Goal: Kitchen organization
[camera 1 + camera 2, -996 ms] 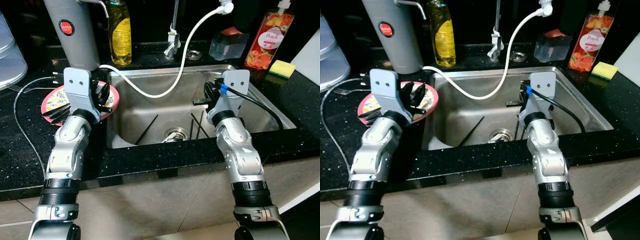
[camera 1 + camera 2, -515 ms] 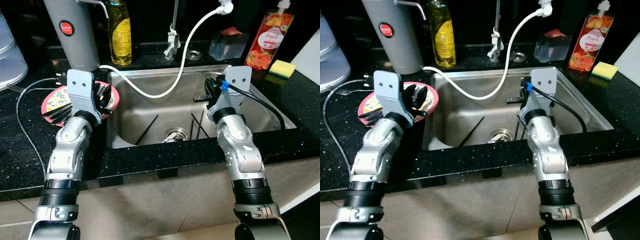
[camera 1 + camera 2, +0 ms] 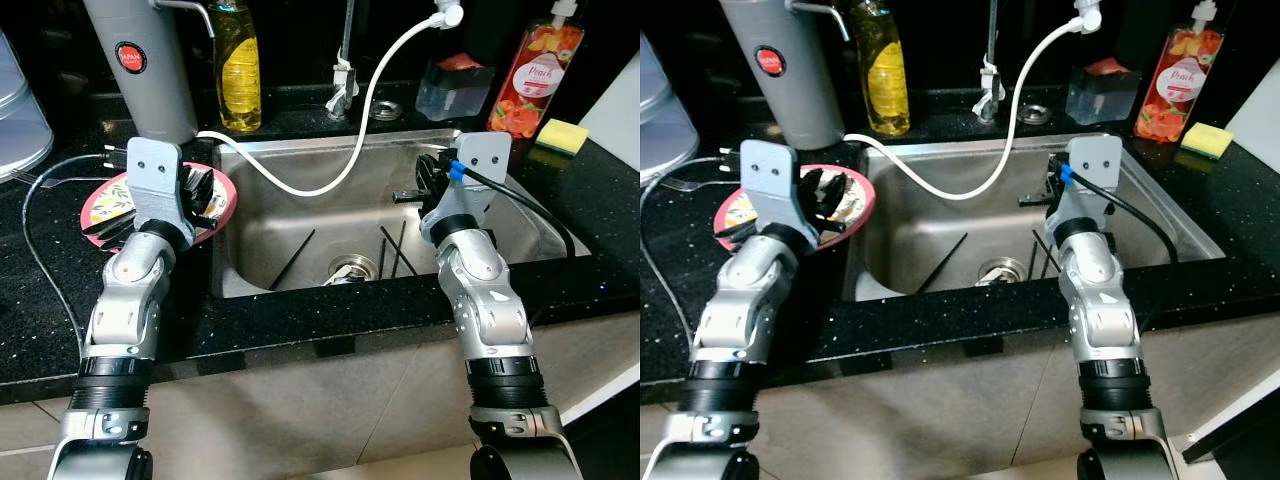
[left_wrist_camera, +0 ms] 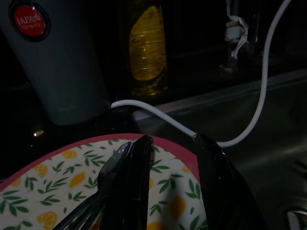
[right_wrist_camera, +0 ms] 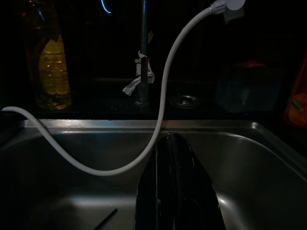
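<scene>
Counter, far left: a black cable (image 3: 45, 270) is trailing over the dark speckled worktop (image 3: 30, 330), beside a grey cylindrical appliance (image 3: 140, 65) with a red badge.

Plate: the pink-rimmed plate (image 4: 43, 191) with a lemon-and-leaf print is sitting on the counter just left of the sink; dark utensils (image 3: 105, 225) are lying across it, too dim to identify.

Left gripper: the left gripper (image 4: 168, 191) is hovering over the plate's sink-side edge with its fingers (image 4: 129, 182) spread apart and nothing between them.

Back ledge: a yellow oil bottle (image 3: 238, 70) is standing by the grey appliance, and a white hose (image 3: 345, 150) is drooping from the tap area down into the basin.

Sink: the steel sink (image 3: 300, 225) is holding several thin dark sticks (image 3: 392, 250), probably chopsticks, lying near the drain (image 3: 350, 268).

Right gripper: the right gripper (image 5: 176, 191) is hanging over the sink's right half, fingers pressed together and gripping nothing.

Far right: a clear container (image 3: 455, 88), a peach soap bottle (image 3: 525, 75) and a yellow sponge (image 3: 560, 138) are waiting on the ledge.

Progress: judging by this, the tidying is looking early; the plate is not yet picked up and the sticks are not yet cleared out of the basin.
</scene>
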You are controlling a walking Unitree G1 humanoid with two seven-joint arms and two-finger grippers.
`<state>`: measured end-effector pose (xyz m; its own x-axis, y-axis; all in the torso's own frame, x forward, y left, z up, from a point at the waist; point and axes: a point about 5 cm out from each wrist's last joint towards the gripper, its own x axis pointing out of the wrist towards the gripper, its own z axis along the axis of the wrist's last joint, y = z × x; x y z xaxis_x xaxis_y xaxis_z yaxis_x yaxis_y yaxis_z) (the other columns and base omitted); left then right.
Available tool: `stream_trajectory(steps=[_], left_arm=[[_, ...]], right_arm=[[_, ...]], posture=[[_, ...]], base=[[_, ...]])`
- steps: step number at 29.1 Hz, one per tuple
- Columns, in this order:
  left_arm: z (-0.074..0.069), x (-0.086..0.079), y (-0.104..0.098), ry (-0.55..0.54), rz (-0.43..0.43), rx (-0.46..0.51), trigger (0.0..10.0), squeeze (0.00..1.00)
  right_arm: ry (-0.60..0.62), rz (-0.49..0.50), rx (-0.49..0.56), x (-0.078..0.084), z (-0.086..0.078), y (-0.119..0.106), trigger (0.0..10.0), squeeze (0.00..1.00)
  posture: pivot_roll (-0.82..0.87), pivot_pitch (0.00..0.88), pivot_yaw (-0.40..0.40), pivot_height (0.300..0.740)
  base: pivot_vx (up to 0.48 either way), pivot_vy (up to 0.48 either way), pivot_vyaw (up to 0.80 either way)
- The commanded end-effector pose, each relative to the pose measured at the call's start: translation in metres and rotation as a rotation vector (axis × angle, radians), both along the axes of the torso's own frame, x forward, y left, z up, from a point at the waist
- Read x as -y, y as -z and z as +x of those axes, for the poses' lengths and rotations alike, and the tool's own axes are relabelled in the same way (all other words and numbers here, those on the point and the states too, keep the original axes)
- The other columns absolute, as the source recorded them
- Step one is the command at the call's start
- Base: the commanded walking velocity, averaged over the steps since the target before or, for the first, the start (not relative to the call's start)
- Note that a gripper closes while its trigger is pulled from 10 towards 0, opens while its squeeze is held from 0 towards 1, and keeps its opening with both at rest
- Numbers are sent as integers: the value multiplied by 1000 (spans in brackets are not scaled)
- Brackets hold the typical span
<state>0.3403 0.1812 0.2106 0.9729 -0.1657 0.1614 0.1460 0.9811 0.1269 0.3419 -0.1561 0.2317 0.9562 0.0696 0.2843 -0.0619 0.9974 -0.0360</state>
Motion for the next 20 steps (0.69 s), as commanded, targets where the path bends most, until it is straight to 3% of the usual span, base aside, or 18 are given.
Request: stream_trajectory(steps=[1,20], left_arm=[[0,2,5,17,43,-15,10000,0],[2,-8,7,-22,74,-58,10000,0]], right_arm=[[3,-7,-14,1,1,4,10000,0],[-8,7,-19,-4,3,8,10000,0]], posture=[[39,0,24,740],[70,0,31,740]], base=[[0,0,0],[0,0,0]])
